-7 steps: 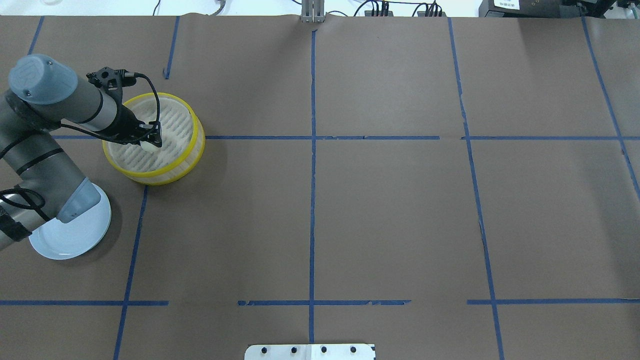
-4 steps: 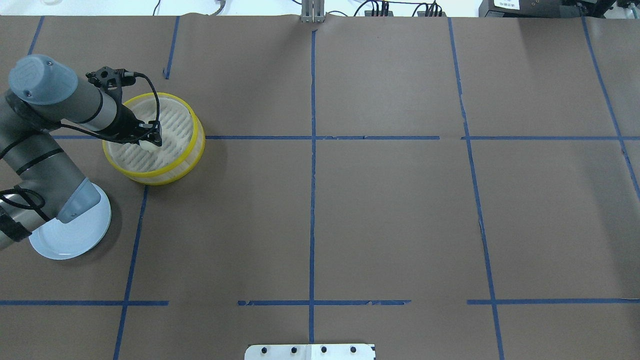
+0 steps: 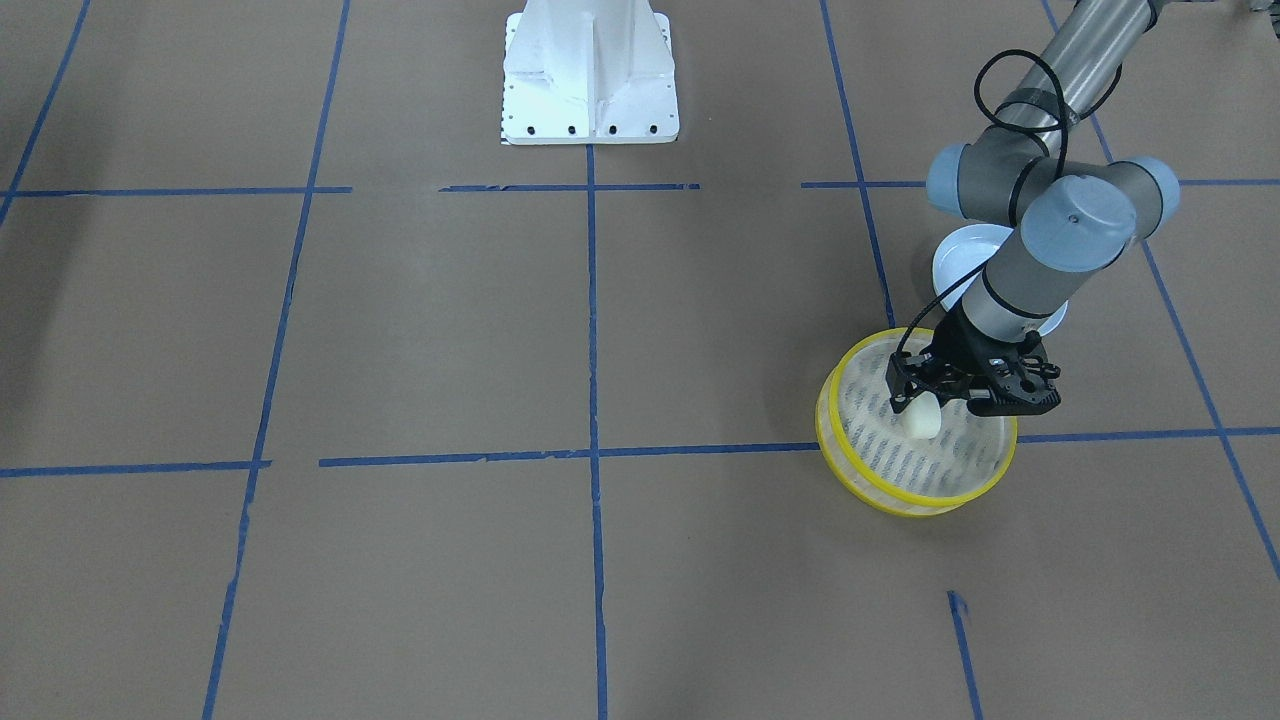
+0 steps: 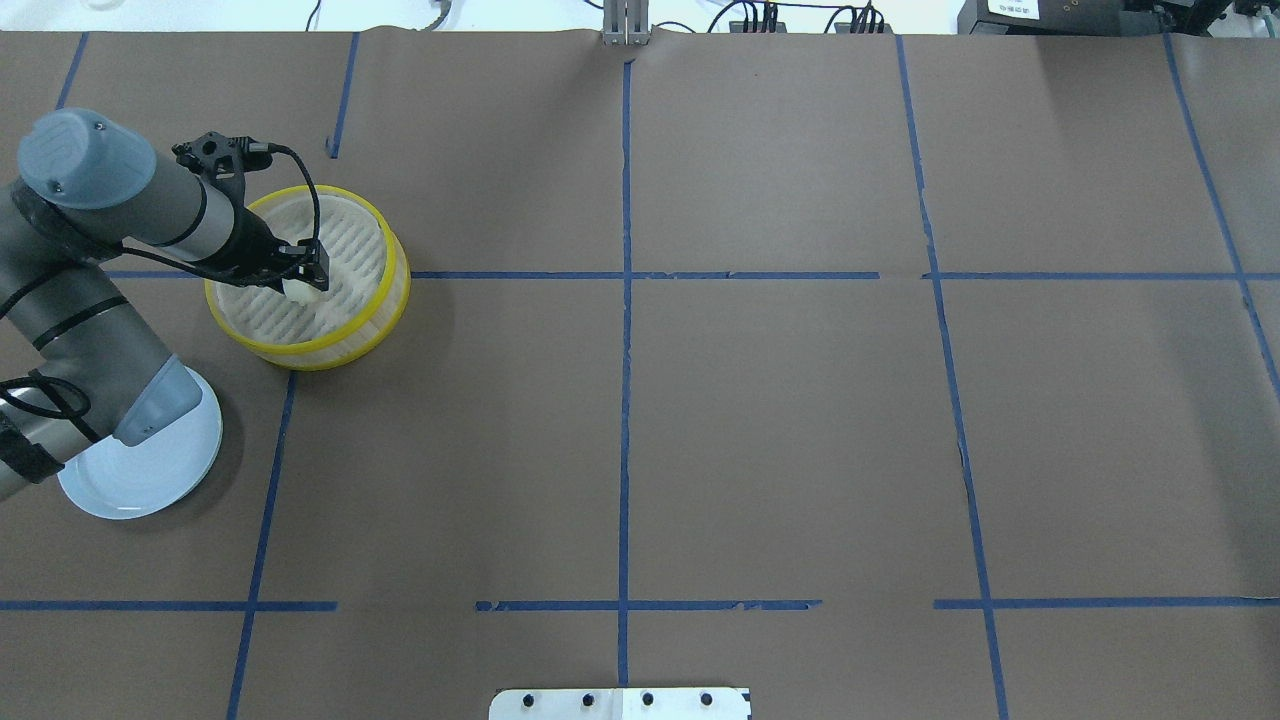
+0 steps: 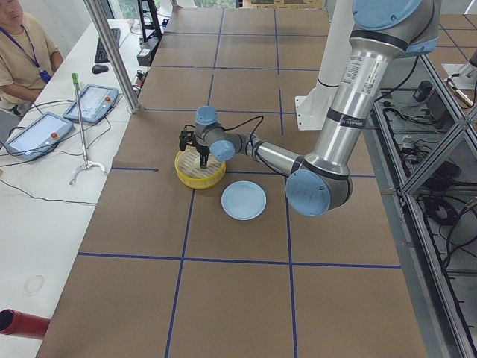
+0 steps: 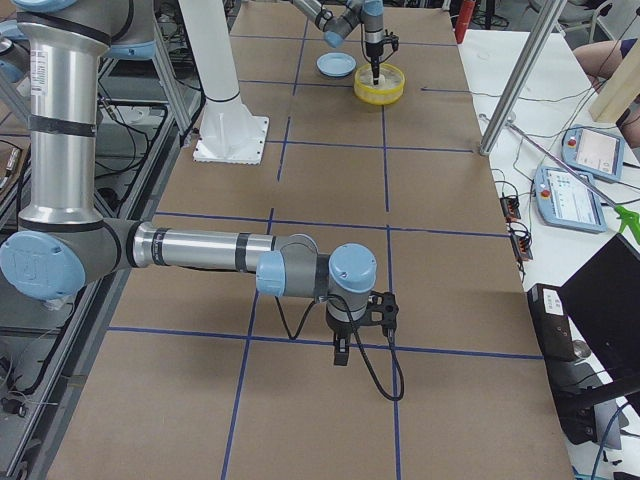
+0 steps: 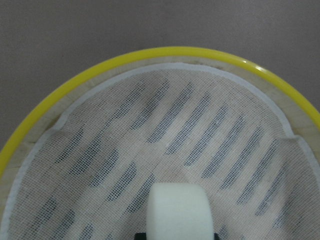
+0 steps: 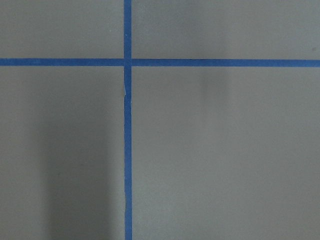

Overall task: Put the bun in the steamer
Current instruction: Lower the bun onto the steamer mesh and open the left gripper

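Left gripper [image 3: 917, 402] has let go of bun [image 3: 922, 419] inside steamer [image 4: 342, 345]
Steamer sits toward the far-left corner of the table [image 4: 780, 420]; pale blue plate [image 4: 150, 480] lies near it, closer to the robot's edge. Fingers have opened around the bun, roughly mid-basket over the mesh liner [image 7: 210, 115]. Right gripper [image 6: 342, 352] points down near the table's right end, over blue tape lines [image 8: 127, 150]; opening cannot be told from this side view

A squat cream-white bun [image 7: 180, 210] lies inside the round yellow-rimmed steamer [image 7: 160, 51], over its slatted whitish base.
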Controlling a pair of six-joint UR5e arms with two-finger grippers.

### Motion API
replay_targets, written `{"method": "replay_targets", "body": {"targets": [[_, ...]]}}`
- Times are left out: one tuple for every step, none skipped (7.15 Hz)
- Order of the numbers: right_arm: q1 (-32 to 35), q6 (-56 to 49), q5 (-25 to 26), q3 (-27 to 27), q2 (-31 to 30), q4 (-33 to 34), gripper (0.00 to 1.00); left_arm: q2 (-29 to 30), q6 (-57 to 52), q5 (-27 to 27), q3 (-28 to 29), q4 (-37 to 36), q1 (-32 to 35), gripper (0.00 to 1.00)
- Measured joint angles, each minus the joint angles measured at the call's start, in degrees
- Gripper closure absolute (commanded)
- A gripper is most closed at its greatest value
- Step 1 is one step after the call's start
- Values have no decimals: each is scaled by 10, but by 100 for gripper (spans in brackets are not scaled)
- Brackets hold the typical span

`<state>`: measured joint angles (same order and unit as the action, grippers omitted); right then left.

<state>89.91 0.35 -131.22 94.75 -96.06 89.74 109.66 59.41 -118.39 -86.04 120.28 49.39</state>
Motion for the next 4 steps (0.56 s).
{"method": "replay_targets", "body": {"targets": [[0,0,0,0,0,0,0,0,0,0,-2,0,0,1],[0,0,0,0,0,0,0,-1,0,4,-4,1,3,1],[0,0,0,0,0,0,0,-1,-6,11,-7,0,15,1],[0,0,0,0,0,0,0,-2,-28,7,-10,-4,39,1]]}}
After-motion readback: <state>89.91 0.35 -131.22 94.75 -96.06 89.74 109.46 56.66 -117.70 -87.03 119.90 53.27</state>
